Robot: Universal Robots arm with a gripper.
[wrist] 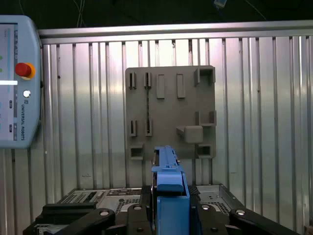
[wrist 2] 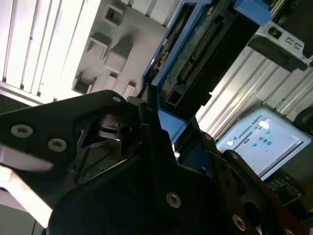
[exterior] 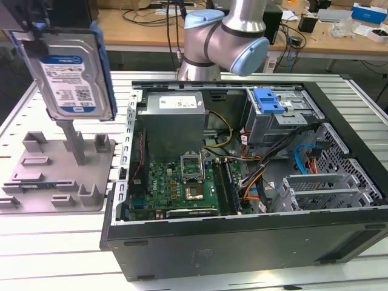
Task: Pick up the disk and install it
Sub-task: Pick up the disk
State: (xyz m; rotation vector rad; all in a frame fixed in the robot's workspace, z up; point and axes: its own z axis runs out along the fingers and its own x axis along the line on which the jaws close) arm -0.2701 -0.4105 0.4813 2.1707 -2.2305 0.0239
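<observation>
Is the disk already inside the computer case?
No, the disk hangs above the grey plate, outside the case.

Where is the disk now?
At the exterior view's left, the gripper holds the disk above the grey fixture plate, beside the open computer case.
</observation>
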